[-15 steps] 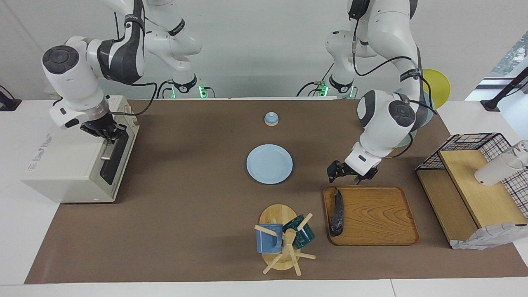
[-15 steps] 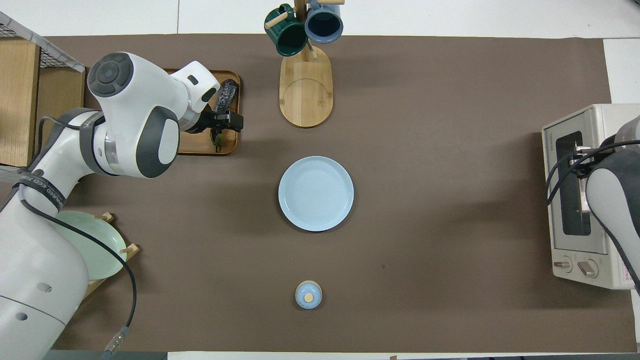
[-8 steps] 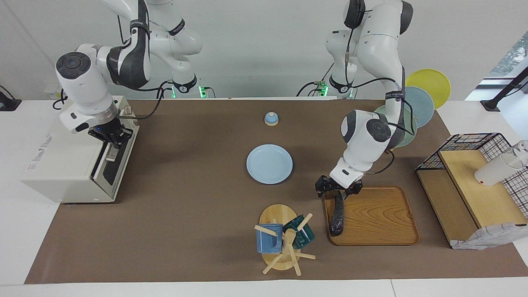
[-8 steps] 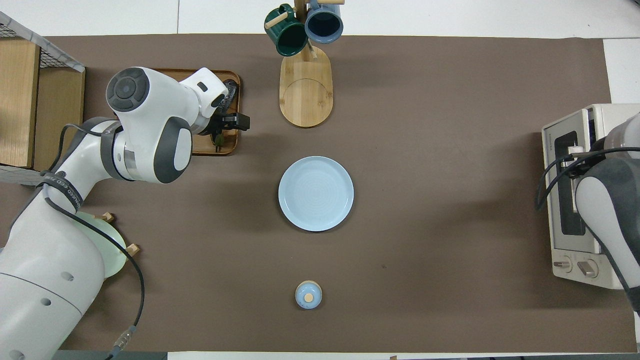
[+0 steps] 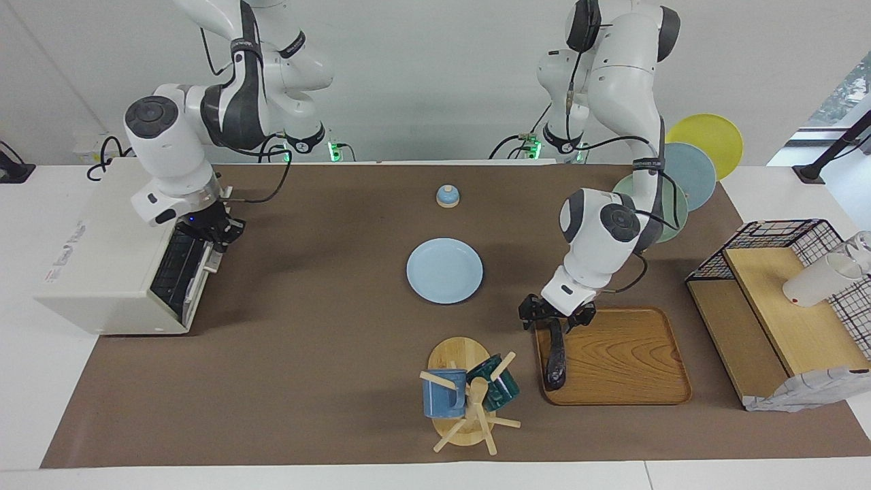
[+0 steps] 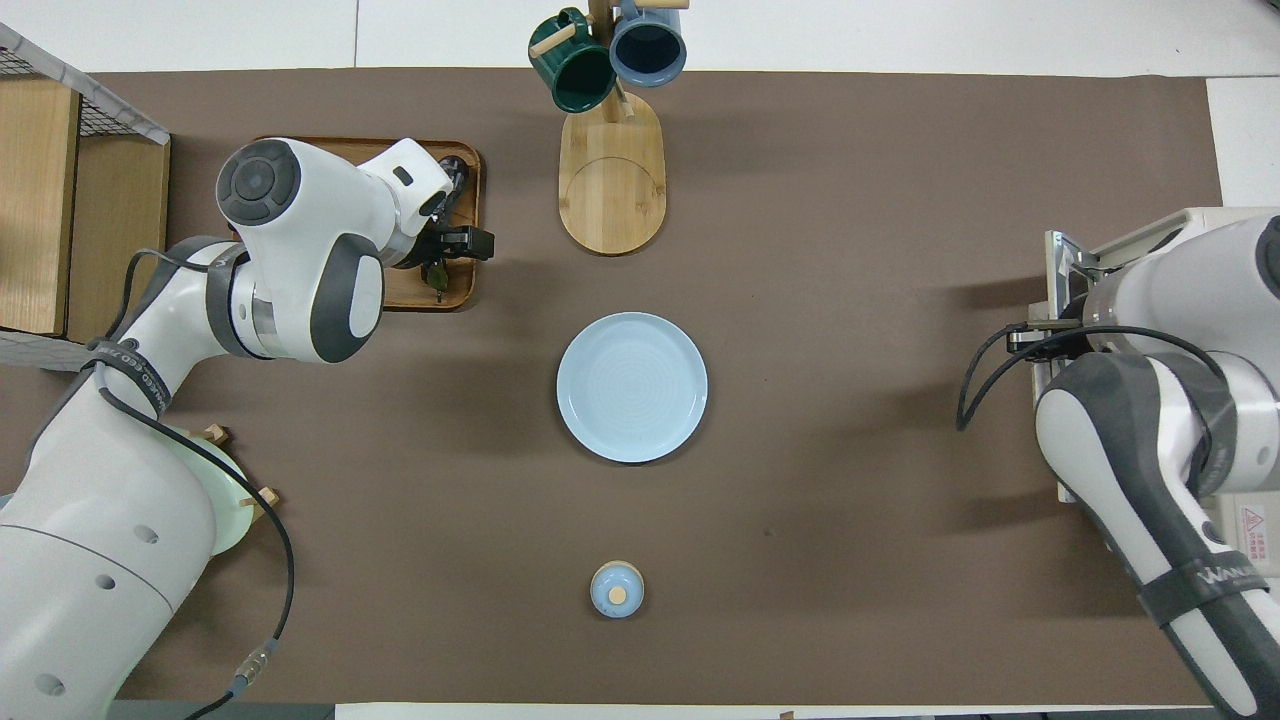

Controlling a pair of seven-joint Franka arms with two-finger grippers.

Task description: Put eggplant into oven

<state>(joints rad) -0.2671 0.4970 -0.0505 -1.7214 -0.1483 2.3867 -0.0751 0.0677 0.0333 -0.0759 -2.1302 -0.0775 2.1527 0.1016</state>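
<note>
Facing view: the left gripper (image 5: 556, 317), fingers spread, straddles the stem end of the slim dark purple eggplant (image 5: 556, 354), which lies on the wooden tray (image 5: 626, 361). The right gripper (image 5: 216, 237), fingers closed on the metal bar handle (image 5: 212, 257), holds the boxy cream-white toaster oven (image 5: 102, 272)'s door partly open.

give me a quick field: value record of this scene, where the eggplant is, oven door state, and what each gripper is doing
eggplant: lying on the wooden tray, along the edge nearest the mug stand
oven: at the right arm's end of the table, door pulled partly open
left gripper: open, low over the eggplant's stem end, not yet closed on it
right gripper: shut, at the top edge of the oven door
light blue plate: bare, mid-table
task state: eggplant not in the oven
</note>
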